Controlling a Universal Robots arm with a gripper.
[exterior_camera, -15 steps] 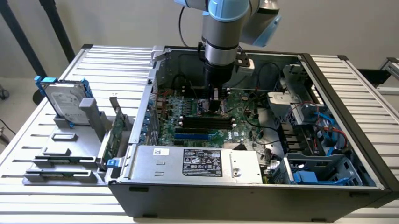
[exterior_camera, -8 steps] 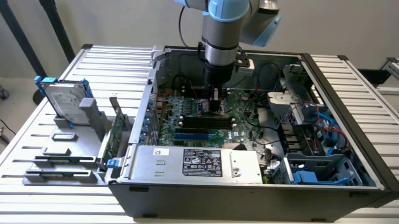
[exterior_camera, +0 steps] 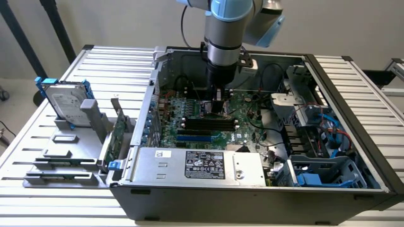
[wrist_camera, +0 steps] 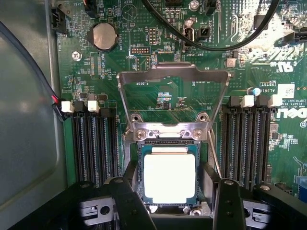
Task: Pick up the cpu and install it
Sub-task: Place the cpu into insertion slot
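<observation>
1. Wrist view: small flat square cpu with silver-grey metal lid point(wrist_camera: 169, 178) lying level in square metal-framed socket point(wrist_camera: 168, 135) on green motherboard point(wrist_camera: 115, 67); black fingers point(wrist_camera: 127, 191) spread wide, flanking chip, seemingly clear of it, gripping nothing.
2. Risk, as judged: sideways drift of arm knocking a fingertip into chip's edge, tilting it off socket contacts; thin silver load plate point(wrist_camera: 172, 73) hinged open, so no clamp against such a knock.
3. Holders here: socket holding cpu; long black memory slots point(wrist_camera: 93, 143) either side, apparently unfilled.
4. Exterior view: gripper point(exterior_camera: 218, 105) low inside open dark-grey computer case point(exterior_camera: 252, 203), over board's middle; silver power-supply box point(exterior_camera: 196, 163) also housed there.
5. Grey slotted rack point(exterior_camera: 90, 118) outside case, on exterior view's left, carrying upright silver hard drive with blue rails point(exterior_camera: 66, 101) and green expansion card point(exterior_camera: 117, 137).
</observation>
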